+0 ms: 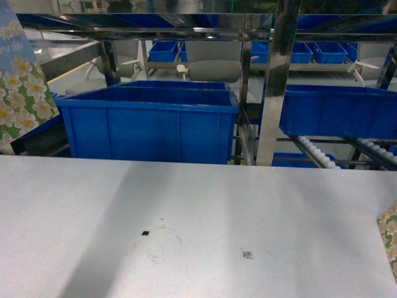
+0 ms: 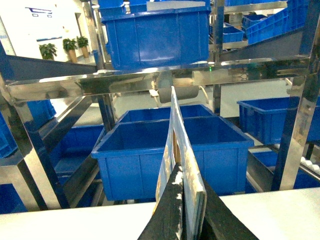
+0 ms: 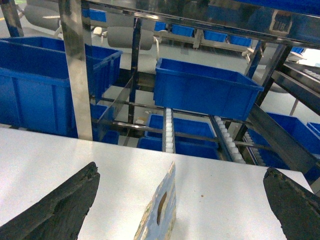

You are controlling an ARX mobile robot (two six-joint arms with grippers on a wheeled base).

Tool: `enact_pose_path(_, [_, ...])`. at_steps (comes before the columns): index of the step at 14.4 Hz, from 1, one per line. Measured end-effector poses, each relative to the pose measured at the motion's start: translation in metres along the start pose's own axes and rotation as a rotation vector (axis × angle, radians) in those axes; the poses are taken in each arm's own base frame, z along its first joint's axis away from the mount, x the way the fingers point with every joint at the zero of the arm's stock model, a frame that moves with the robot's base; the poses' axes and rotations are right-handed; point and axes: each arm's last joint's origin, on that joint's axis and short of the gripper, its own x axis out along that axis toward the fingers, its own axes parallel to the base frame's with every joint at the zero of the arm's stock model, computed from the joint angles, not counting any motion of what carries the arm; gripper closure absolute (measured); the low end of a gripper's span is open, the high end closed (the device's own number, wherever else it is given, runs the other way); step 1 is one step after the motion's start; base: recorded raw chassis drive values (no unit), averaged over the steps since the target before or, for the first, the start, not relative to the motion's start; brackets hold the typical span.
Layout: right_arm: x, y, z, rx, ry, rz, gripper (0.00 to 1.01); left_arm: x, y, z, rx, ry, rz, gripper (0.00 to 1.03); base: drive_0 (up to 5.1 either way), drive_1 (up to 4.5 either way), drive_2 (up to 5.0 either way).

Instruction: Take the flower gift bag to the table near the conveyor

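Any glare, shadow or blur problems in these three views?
Head: broad soft shadows cross the table, and the steel conveyor glares. Left wrist: a bright window washes out the upper left, and the close bag is soft. Right wrist: pincer fingers blurred.

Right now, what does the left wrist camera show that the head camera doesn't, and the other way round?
Left wrist only: the left gripper, jaws shut on the thin edge-on flower-print gift bag, and potted plants far off. Head only: the pale grey tabletop's small black square mark and QR-like sticker. Both: the large blue plastic bin and shiny steel conveyor frame.
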Motion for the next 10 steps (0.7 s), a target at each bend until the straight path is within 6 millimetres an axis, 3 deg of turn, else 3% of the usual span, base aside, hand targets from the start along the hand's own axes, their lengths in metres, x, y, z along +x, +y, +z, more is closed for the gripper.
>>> enact_pose_path(2, [-0.019, 0.001, -0.002, 0.005, -0.014, -0.021, 0.03, 0.000, 0.000, 0.000, 0.000, 0.000, 0.000, 1.01, 0.0, 0.00, 0.0])
enact_pose_path(7, [-0.020, -0.001, -0.003, 0.006, -0.010, -0.050, 0.03, 0.000, 0.000, 0.000, 0.000, 0.000, 0.000, 1.01, 0.0, 0.00, 0.0])
enact_pose_path(10, [-0.020, -0.001, -0.003, 0.006, -0.010, -0.050, 0.03, 0.032, -0.016, -0.004, 0.022, -0.030, -0.020, 1.01, 0.0, 0.00, 0.0])
